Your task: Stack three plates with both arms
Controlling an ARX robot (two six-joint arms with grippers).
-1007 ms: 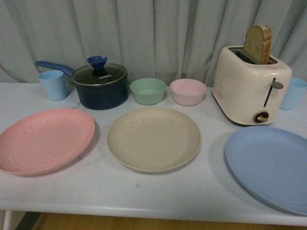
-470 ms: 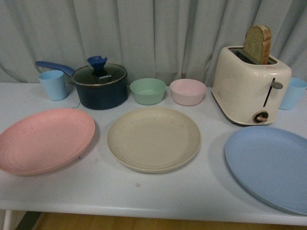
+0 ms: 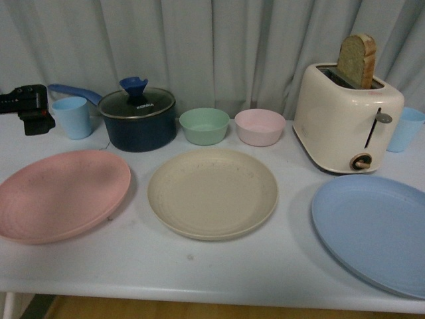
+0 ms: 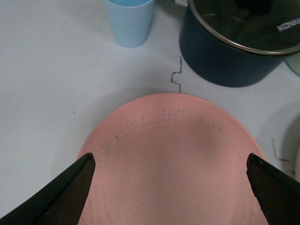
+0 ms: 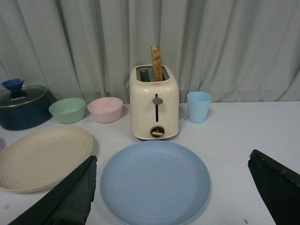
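1. The pink plate [image 4: 173, 126] lies flat on the table [image 4: 47, 93], under and just ahead of the left gripper [image 4: 169, 160]. Its jaws are spread wide and empty, and the plate's low rim offers little to pinch, so it may slip.
2. The blue plate [image 5: 154, 183] lies likewise before the right gripper [image 5: 172, 159], also wide open and empty. The cream plate [image 5: 42, 157] lies toward the other arm.
3. A pot [image 4: 234, 51] and cup [image 4: 129, 21] stand beyond the left gripper; overreaching could knock them.
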